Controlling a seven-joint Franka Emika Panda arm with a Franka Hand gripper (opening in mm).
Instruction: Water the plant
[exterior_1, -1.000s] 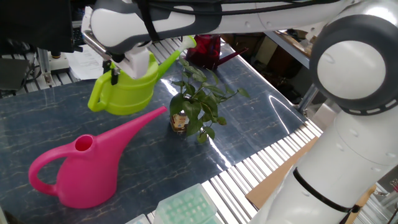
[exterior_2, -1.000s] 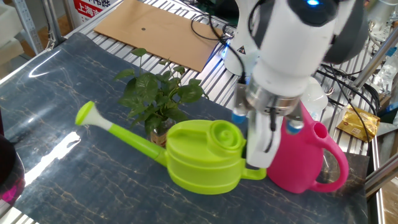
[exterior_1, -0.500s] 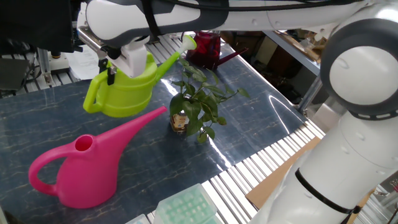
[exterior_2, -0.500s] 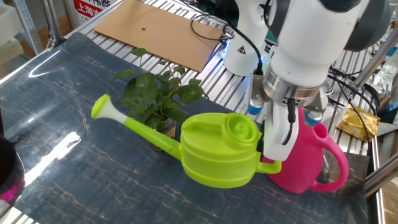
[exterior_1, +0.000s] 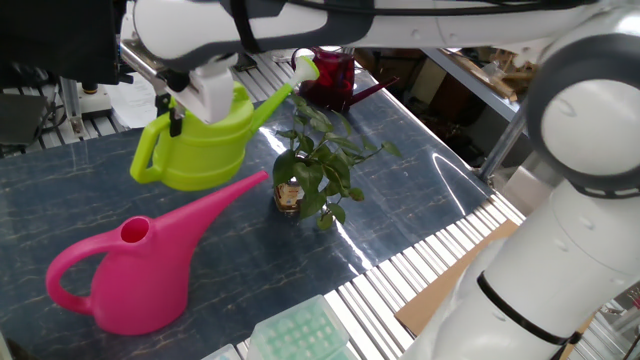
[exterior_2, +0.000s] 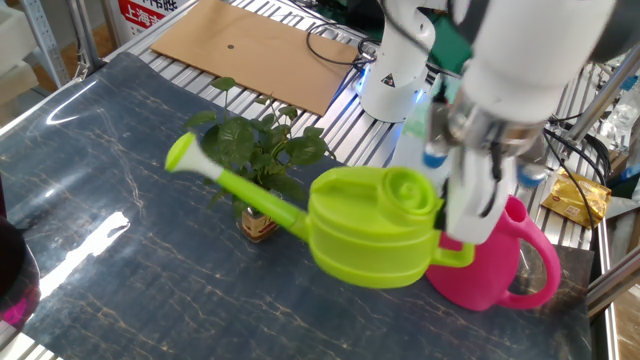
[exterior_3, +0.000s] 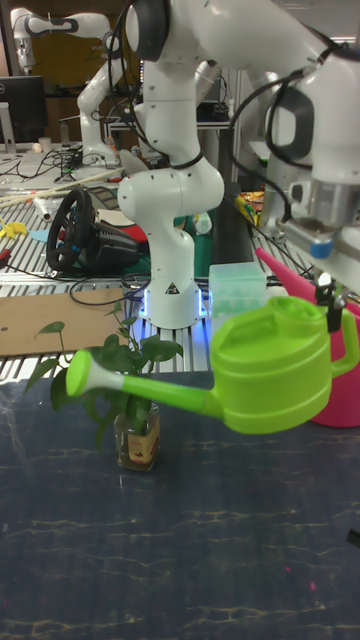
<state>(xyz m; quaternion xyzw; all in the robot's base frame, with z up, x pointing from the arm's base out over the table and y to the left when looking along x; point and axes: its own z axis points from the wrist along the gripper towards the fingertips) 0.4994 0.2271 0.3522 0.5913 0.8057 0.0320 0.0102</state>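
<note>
The plant (exterior_1: 320, 158) is a leafy sprig in a small brown jar (exterior_1: 289, 194) on the dark table; it also shows in the other fixed view (exterior_2: 256, 150) and the tall view (exterior_3: 118, 372). A lime-green watering can (exterior_1: 201, 146) hangs in the air, roughly level. My gripper (exterior_1: 181, 112) is shut on its handle, as the other fixed view (exterior_2: 468, 214) and the tall view (exterior_3: 329, 300) also show. The can's spout head (exterior_2: 183, 156) sits at leaf height beside the plant, and lies in front of the leaves in the tall view (exterior_3: 86, 374).
A pink watering can (exterior_1: 125, 270) stands on the table near the plant, behind the green can in the other fixed view (exterior_2: 511, 268). A cardboard sheet (exterior_2: 250, 48) lies beyond the table, by the arm's white base (exterior_2: 392, 82). A pale green tray (exterior_1: 300, 335) sits at the table's edge.
The gripper has lifted the green can higher and drawn it back toward the pink can. The spout head has risen a little, still at about leaf height.
</note>
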